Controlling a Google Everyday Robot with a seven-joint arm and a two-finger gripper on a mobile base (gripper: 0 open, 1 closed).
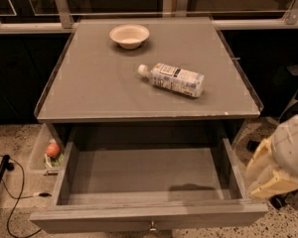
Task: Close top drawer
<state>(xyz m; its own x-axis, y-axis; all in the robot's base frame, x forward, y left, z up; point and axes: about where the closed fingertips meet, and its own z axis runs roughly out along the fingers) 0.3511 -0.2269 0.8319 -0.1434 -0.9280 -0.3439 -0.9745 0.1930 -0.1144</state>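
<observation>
At 6 o'clock, nearest the camera, the top drawer (144, 175) stands pulled well out from under the grey cabinet top (99, 93). Its flat front panel runs along the bottom edge of the view, with a small round metal knob (152, 227) at its centre. The inside is plain grey and bare, with a dark shadow on the floor near the front right corner.

At 4 o'clock the gripper (270, 175), cream and yellowish, hangs just outside the drawer's right side wall, near its front corner and apart from the knob. How far it is opened cannot be told, and nothing is seen in its hold.

At 8 o'clock, on the speckled floor, a black cable (10, 207) curls beside the cabinet. Just behind it a pale bin (37, 150) sits against the cabinet's left side, with an orange-red ball (52, 149) in it.

Further back, about the middle of the view and slightly toward 1 o'clock, a plastic bottle (172, 79) with a white cap lies on its side on the cabinet top, cap pointing toward 10 o'clock. At 12 o'clock, nearer the back edge, a shallow pale bowl (129, 35) stands upright, well apart from the bottle.

Farthest off, a metal rail (64, 9) with dark glass panels runs across the top.
</observation>
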